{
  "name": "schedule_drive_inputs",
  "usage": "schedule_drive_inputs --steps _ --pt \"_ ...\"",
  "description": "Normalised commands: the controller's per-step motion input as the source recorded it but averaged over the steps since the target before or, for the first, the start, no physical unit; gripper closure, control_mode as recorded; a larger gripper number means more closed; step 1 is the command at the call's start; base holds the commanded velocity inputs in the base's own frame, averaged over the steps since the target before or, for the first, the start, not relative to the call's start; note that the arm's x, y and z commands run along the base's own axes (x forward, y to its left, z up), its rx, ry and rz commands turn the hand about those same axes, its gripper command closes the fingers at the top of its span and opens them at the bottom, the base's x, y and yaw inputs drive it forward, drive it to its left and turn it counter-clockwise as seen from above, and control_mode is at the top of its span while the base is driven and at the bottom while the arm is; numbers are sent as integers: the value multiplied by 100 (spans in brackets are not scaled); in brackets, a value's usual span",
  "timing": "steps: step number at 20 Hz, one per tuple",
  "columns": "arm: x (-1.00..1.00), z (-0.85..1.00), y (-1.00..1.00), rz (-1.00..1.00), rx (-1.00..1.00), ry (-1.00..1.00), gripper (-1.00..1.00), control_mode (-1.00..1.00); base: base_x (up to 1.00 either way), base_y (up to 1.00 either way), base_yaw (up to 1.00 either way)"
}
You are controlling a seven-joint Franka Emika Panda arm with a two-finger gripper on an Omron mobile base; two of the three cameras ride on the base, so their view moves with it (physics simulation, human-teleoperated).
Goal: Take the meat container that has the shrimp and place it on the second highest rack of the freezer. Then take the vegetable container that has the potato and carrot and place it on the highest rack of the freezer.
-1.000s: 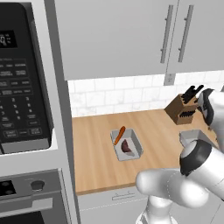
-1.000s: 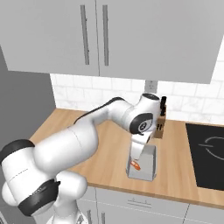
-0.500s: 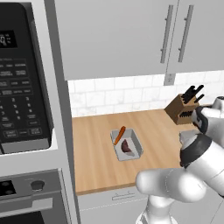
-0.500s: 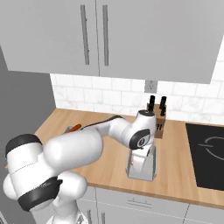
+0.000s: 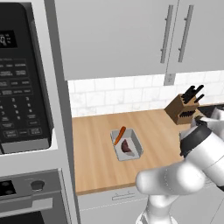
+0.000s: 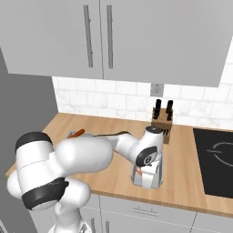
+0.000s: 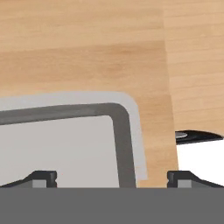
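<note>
The meat container (image 6: 154,178), a shallow grey tray, lies near the counter's front edge with the pink-red shrimp (image 6: 139,171) at its left side. My gripper (image 6: 146,169) is down at this tray and open. In the hand view the gripper (image 7: 112,178) straddles the tray's rim (image 7: 124,131): one fingertip (image 7: 43,177) is inside the tray, the other over bare wood. The vegetable container (image 5: 131,154) sits further left on the counter, holding the orange carrot (image 5: 119,135) and the dark potato (image 5: 127,146). The freezer is out of view.
A wooden knife block (image 5: 183,109) stands against the tiled wall, just behind the arm (image 6: 118,145). The black cooktop (image 6: 214,154) lies to the right. The microwave (image 5: 22,83) and oven stack border the counter's left end. Wall cabinets (image 6: 100,41) hang overhead.
The hand has dropped from above the meat container down to its rim. The jaws stayed open. Neither tray has moved.
</note>
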Motion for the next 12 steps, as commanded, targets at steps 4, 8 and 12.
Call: schedule_drive_inputs --steps 4,8,12 --pt "0 -30 0 0 0 0 -100 -100 0 0 0" --pt "0 -27 0 0 0 0 -100 -100 0 0 0" --pt "0 -24 0 0 0 0 -100 -100 0 0 0"
